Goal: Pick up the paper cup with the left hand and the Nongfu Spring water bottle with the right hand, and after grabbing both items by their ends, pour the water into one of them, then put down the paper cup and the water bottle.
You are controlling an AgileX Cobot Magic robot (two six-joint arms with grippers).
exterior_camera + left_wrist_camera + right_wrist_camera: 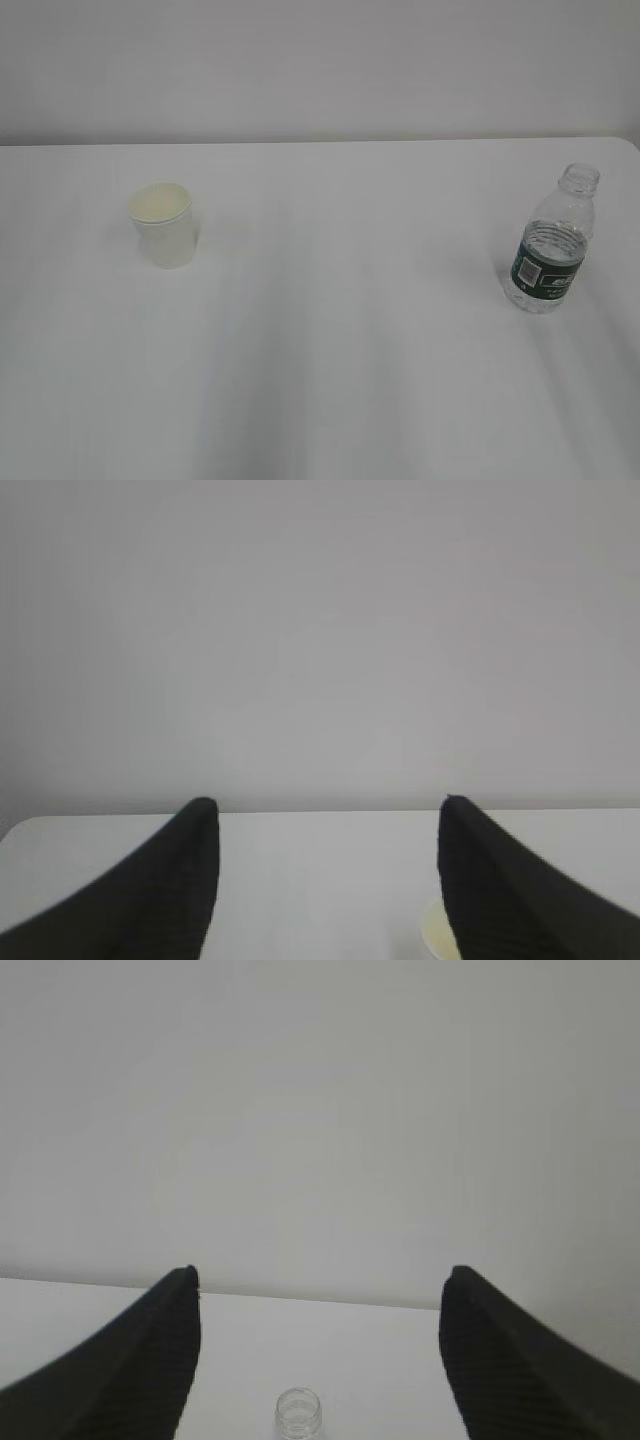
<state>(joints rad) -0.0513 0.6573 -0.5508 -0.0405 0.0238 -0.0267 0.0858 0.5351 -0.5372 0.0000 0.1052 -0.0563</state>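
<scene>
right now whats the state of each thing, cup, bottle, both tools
paper cup: upright on the table, not held, no liquid visible inside
water bottle: upright, capless, not held
left tool: open, holding nothing, cup rim low by one finger
right tool: open, holding nothing, bottle neck low between fingers

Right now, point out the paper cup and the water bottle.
paper cup point(167, 238), exterior view, on its white side wall.
water bottle point(546, 271), exterior view, on its dark green label band.

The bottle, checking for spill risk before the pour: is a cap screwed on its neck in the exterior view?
No, the Nongfu Spring water bottle stands upright with its clear threaded neck open and capless.
</scene>
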